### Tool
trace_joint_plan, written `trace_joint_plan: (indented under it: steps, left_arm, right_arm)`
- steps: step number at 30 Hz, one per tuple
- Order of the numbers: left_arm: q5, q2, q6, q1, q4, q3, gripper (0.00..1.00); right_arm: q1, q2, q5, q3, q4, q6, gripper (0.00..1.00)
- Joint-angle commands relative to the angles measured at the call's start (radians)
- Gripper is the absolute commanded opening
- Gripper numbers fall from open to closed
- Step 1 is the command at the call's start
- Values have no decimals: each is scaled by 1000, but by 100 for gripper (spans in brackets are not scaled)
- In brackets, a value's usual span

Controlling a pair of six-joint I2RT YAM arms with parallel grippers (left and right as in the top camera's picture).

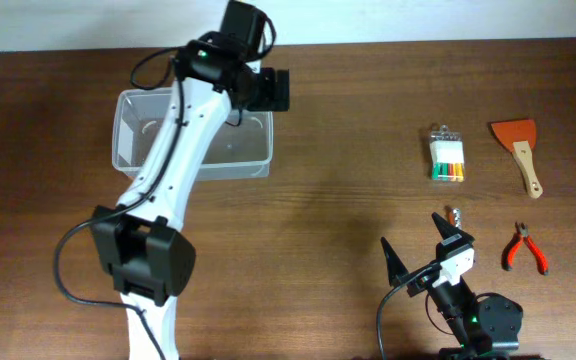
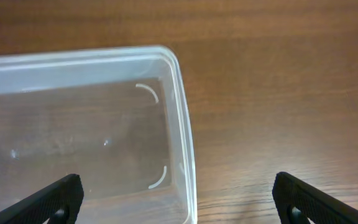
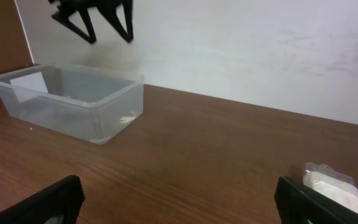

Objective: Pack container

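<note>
The left end effector [image 1: 268,90], fingers spread wide and holding nothing, hovers over the right end of the clear plastic container [image 1: 243,165] on the left of the brown tabletop [image 1: 348,130]. The right end effector [image 1: 423,248], also spread wide and empty, sits near markers [image 1: 447,157], a scraper [image 1: 520,148] and red pliers [image 1: 524,248].

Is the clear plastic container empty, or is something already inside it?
Empty where visible: the container shows a bare bottom in the left wrist view; overhead, the left arm covers part of it.
</note>
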Motion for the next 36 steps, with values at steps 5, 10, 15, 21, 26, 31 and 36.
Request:
trace_joint_plan:
  steps: [5,10,15,21,26,31,36]
  left_arm:
    - [-118,103,-18,-72,-7,15,99]
    - [-212,149,-109,-70,3,15,99]
    - [-153,187,-185,-27,4,15,99]
    - [-76,195,-185,2,34,15,99]
    - [-73,195,-185,0,60,15,99]
    - [-61,195,-173,-3,43,15,99]
    - [-55,196,-64,-22,45,14,99]
  right_arm:
    - [5,-7,-24,-5,-7,8,99]
    - [5,-7,-24,-5,-7,8,99]
    - [5,-7,-24,-5,-7,8,99]
    - [5,-7,-24,-5,-7,8,99]
    - [5,-7,-24,-5,-7,8,99]
    - [5,-7,-24,-5,-7,8,99]
    - [5,-7,-24,-5,-7,7,99]
